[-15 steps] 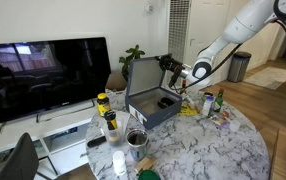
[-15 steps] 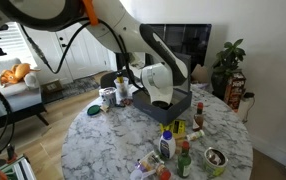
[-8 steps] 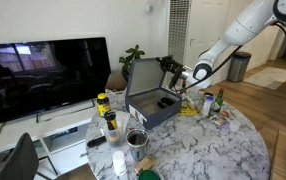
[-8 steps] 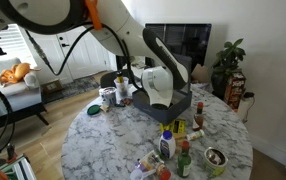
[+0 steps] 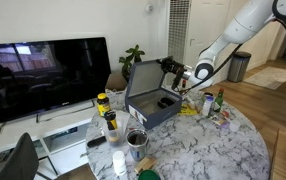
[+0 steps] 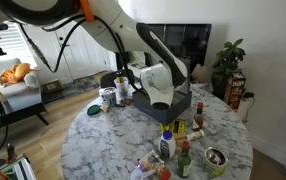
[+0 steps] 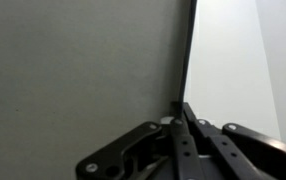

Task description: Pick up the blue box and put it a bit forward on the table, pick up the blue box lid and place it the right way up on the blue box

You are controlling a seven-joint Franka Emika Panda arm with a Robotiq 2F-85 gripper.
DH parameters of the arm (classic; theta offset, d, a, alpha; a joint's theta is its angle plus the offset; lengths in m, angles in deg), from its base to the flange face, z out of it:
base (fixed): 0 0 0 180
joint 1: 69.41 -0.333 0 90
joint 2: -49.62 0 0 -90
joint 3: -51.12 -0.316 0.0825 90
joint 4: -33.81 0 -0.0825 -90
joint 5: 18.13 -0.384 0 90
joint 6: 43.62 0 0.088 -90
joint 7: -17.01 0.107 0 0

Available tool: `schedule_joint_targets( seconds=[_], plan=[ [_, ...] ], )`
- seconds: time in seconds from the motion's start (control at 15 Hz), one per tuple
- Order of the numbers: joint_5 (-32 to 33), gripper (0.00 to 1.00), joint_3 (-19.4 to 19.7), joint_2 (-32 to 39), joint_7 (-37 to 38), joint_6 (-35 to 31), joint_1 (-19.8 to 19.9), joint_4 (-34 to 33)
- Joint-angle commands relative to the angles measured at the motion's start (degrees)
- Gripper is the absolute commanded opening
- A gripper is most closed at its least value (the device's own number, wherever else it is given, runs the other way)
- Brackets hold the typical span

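Standing by the round marble table, I read the exterior view from the left. First comes the dark television, then the yellow-capped bottles at the table's edge. Next is the blue box lid, raised nearly on edge with its grey-green inside showing. The open blue box sits on the table just below it. Right of the lid, the gripper pinches the lid's rim, jaws drawn narrow on the cardboard.

The risk, I'd say, is that one-edge hold. The wide panel could swing or slip as it is turned blue side up. A low corner could also catch the box wall and push the box toward the bottles.

The wrist view shows what neither exterior view does: the fingers closed right at the lid's edge, with pale wall beyond. In an exterior view the arm hides that grip, and only part of the box shows.
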Motion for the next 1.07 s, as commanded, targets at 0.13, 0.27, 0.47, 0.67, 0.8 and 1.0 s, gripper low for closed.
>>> schedule_joint_targets(
  seconds=[0.13,0.27,0.47,0.67,0.8,1.0],
  plan=[
    [2.5,0.01,4.7,-5.4,2.0,-5.3,-4.2,5.3],
    [3.4,0.01,5.4,-7.1,2.5,-7.8,-5.0,6.5],
    [4.7,0.33,6.2,-9.7,2.8,-12.0,-5.9,7.9],
    [6.8,0.58,6.7,-11.9,3.0,-16.6,-6.5,9.0],
    [8.0,0.72,6.7,-13.1,3.2,-19.0,-6.8,9.5],
    [10.4,0.94,6.6,-14.5,4.4,-22.1,-7.1,10.2]
  ],
)
